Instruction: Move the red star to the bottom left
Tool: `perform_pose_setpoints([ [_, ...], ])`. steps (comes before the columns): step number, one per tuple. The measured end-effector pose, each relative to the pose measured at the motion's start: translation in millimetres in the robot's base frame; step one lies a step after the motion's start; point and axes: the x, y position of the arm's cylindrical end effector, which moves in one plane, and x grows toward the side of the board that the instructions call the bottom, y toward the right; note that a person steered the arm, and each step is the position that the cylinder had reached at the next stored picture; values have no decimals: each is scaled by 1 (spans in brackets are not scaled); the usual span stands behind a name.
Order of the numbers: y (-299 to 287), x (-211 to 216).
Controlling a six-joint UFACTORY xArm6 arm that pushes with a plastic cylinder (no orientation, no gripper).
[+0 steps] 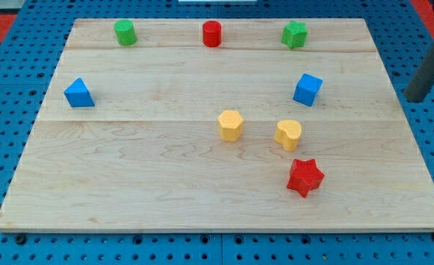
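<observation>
The red star [305, 177] lies on the wooden board [143, 177], right of centre near the view's bottom edge. My tip [417, 98] is the lower end of a dark rod coming in from the view's right edge. It stands just off the board's right side over the blue pegboard. It is far to the upper right of the red star and touches no block. The nearest block to it is the blue cube [307, 89], well to its left.
A yellow heart [288, 135] sits just above the red star, and a yellow hexagon [231, 125] is left of the heart. A blue triangle [79, 93] is at the left. A green cylinder [125, 32], red cylinder [212, 34] and green star [294, 34] line the top.
</observation>
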Motion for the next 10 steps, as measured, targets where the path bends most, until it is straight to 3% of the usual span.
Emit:
perform_pose_setpoints([
  [2, -30, 122],
  [3, -146, 123],
  [4, -181, 144],
  [6, -178, 164],
  [7, -246, 178],
  [8, -248, 160],
  [9, -199, 149],
  [10, -237, 145],
])
